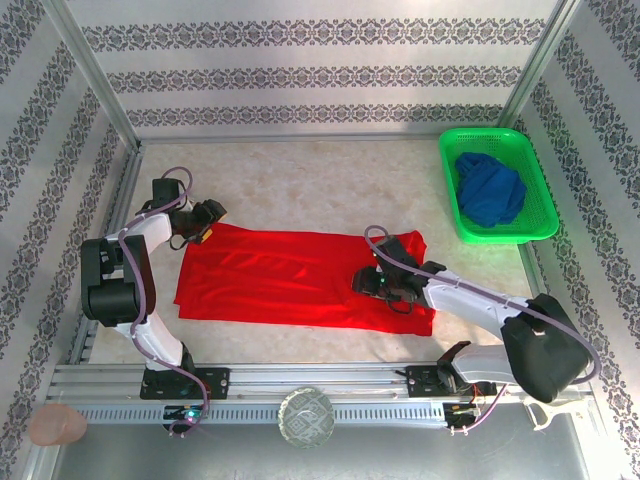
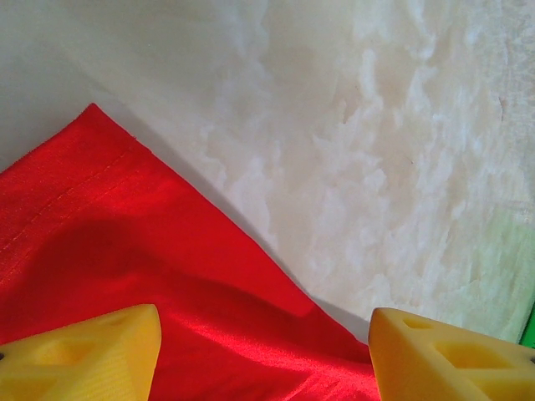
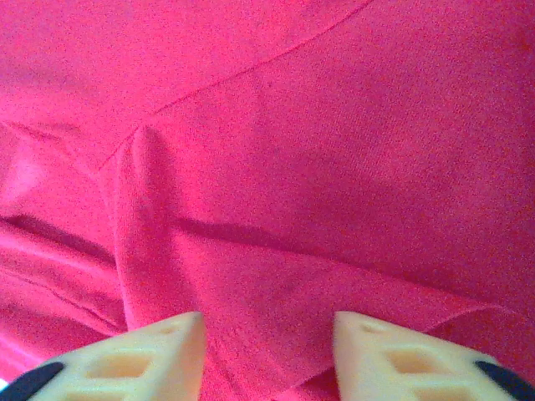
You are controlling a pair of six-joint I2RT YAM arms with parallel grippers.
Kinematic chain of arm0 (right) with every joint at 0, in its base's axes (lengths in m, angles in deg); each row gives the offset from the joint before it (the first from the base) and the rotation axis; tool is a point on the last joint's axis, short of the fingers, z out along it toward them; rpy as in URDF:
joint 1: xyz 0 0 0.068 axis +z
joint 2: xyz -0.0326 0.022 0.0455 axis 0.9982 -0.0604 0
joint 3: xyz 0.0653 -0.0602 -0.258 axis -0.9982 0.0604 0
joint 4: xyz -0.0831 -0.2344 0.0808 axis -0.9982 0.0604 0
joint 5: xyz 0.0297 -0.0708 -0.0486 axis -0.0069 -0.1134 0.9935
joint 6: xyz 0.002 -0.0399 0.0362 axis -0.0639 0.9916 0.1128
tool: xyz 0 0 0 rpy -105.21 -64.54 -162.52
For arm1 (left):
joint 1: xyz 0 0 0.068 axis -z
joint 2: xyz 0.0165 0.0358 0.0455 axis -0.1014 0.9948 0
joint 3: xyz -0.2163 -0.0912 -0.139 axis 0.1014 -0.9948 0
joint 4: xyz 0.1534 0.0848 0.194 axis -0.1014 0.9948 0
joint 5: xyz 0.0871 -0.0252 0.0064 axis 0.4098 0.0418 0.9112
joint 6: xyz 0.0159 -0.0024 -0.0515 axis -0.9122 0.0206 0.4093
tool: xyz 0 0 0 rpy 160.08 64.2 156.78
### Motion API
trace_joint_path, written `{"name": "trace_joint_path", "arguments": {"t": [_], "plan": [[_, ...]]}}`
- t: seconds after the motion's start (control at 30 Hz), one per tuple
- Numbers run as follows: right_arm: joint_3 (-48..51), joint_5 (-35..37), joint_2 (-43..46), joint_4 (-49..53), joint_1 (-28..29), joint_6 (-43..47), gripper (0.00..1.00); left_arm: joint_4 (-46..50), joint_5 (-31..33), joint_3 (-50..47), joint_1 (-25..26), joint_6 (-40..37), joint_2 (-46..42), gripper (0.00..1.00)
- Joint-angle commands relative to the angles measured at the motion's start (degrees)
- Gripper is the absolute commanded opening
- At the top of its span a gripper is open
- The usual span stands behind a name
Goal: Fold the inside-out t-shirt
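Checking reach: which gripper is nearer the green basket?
Right. Right gripper over the shirt at its right end, left of the basket; left gripper at its far-left corner.

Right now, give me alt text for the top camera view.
A red t-shirt lies flattened in a long band across a pale table, the left gripper at its far left corner and the right gripper over its right end. A green basket holding a blue garment sits at the far right.

Blue cloth, perhaps a garment, in green basket
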Motion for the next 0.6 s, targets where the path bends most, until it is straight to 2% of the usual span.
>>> {"name": "trace_joint_path", "arguments": {"t": [0.0, 0.17, 0.3, 0.57], "plan": [[0.5, -1.0, -0.8, -2.2, -0.6, -1.8, 0.39, -0.1, -0.5, 0.5, 0.6, 0.1, -0.8, 0.67], [1.1, -1.0, 3.2, -1.2, 0.5, -2.8, 0.43, -0.3, -0.9, 0.6, 0.6, 0.0, -0.9, 0.67], [0.7, 0.9, 7.6, 2.5, 3.6, -3.4, 0.44, -0.5, -1.0, 0.6, 0.6, 0.0, -1.3, 0.67], [3.0, 2.9, 9.5, 3.4, 8.8, -8.5, 0.42, -1.0, -1.3, 0.6, 0.6, 0.6, -1.4, 0.67]]}}
